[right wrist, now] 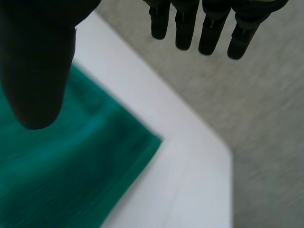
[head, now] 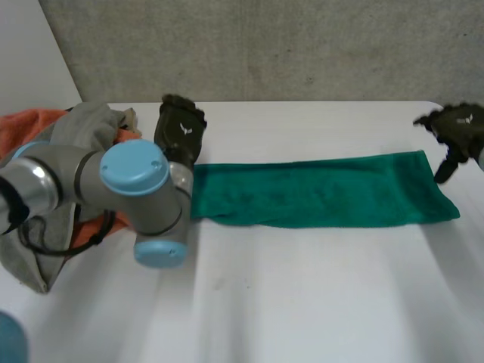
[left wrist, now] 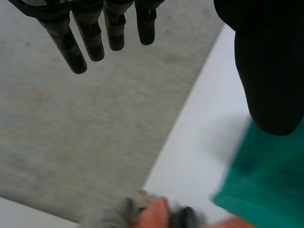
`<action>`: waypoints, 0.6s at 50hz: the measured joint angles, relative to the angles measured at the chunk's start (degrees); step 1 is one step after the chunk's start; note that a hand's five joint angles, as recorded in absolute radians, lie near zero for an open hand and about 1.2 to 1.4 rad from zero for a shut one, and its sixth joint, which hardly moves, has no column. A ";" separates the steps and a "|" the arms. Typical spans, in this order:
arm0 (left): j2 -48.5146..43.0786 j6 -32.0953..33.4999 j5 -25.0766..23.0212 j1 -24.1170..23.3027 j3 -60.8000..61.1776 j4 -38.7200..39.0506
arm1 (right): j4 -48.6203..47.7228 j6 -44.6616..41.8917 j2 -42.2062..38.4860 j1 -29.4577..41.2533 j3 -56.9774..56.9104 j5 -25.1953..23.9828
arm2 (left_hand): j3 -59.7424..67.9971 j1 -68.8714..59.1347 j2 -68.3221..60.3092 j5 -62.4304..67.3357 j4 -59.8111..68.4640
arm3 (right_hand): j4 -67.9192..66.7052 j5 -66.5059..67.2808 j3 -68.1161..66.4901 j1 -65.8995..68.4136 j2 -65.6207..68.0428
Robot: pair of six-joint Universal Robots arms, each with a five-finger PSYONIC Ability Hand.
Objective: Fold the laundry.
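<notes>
While a green towel (head: 325, 198) lies folded into a long strip across the middle of the white table (head: 302, 302), the robot's two hands hang at its opposite short ends. The strip's long axis runs side to side in front of the robot, from the left arm's side to the right arm's.

The left hand (head: 180, 130) hovers at the towel's left end, just beyond its far edge. In the left wrist view its fingers are straight and spaced from the thumb, holding nothing, with the towel's corner lying below the thumb. The right hand (head: 456, 128) hovers at the right end, also toward the far edge. Its fingers are likewise straight, apart from the thumb and empty, and the right wrist view puts the towel's far right corner below the gap between thumb and fingers. Both hands look clear of the cloth, though contact cannot be ruled out.

A heap of orange and grey laundry (head: 68, 132) sits at the table's left side, just beside the left arm (head: 113, 181).

Each hand is nearest its own end, so the coming fold likely turns on that symmetry. Either end could be pinched at its corners and carried along the long axis toward the other, halving the strip.
</notes>
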State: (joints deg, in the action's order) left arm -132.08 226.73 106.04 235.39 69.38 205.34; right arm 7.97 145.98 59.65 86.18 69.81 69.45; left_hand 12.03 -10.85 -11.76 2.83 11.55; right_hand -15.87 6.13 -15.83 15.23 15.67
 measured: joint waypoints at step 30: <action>14.78 -11.49 -5.62 -0.01 19.67 -2.58 | -13.73 -10.18 -9.47 -8.86 7.38 6.64 | 0.00 0.00 0.00 0.00 0.00 | -52.54 50.52 -52.11 48.73 52.04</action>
State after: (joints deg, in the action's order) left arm -117.31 215.24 100.43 235.38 89.05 202.76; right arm -5.76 135.79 50.19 77.32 77.19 76.09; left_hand 12.02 -10.85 -11.76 2.83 11.55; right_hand -68.41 56.64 -67.94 63.96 67.71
